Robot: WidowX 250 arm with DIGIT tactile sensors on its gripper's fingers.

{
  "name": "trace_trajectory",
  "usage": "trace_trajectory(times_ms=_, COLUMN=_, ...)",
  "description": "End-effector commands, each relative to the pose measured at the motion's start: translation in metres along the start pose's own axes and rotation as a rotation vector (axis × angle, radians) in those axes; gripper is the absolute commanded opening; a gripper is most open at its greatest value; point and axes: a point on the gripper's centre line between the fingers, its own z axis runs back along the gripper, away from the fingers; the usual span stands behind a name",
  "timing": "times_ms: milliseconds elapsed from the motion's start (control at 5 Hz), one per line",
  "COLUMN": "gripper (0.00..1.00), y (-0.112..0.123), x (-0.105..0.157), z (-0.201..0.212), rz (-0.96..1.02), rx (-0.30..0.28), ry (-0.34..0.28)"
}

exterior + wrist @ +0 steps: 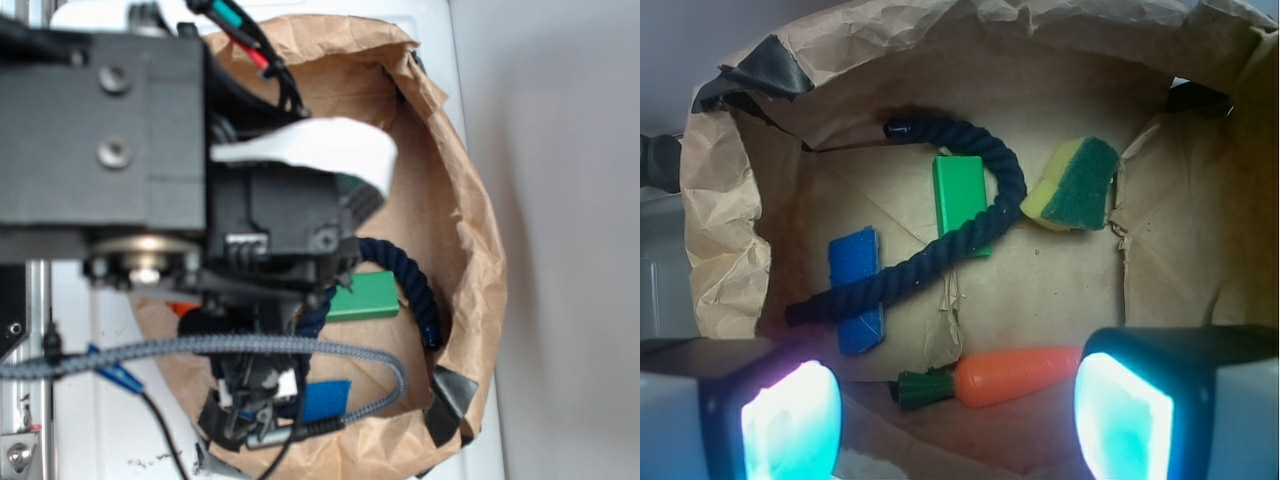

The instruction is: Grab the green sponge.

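The green sponge [1075, 185], dark green scouring layer on yellow foam, lies on the bag floor, right of the middle in the wrist view. My gripper [958, 420] hangs above the bag's near side, well short of the sponge. It is open, and between its glowing pads [790, 425] only the bag floor and a toy carrot show. In the exterior view my arm [270, 220] covers the sponge's place, so I cannot make it out there.
The objects lie in a brown paper bag [730, 250] with crumpled walls. A dark blue rope [970, 235] curves over a bright green block [962, 195] and a flat blue pad [855, 285]. An orange toy carrot [1020, 375] lies near the gripper. The block [365, 297] also shows outside.
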Motion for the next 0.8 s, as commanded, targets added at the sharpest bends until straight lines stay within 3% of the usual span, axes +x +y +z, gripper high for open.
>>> trace_trajectory(times_ms=0, gripper=1.00, y=0.027, x=0.038, z=-0.030, rz=0.282, rx=-0.009, ry=-0.041)
trace_trajectory(times_ms=400, gripper=1.00, y=0.035, x=0.058, z=-0.066, rz=0.422, rx=0.008, ry=-0.150)
trace_trajectory(times_ms=600, gripper=1.00, y=0.043, x=0.060, z=-0.075, rz=0.403, rx=0.027, ry=-0.156)
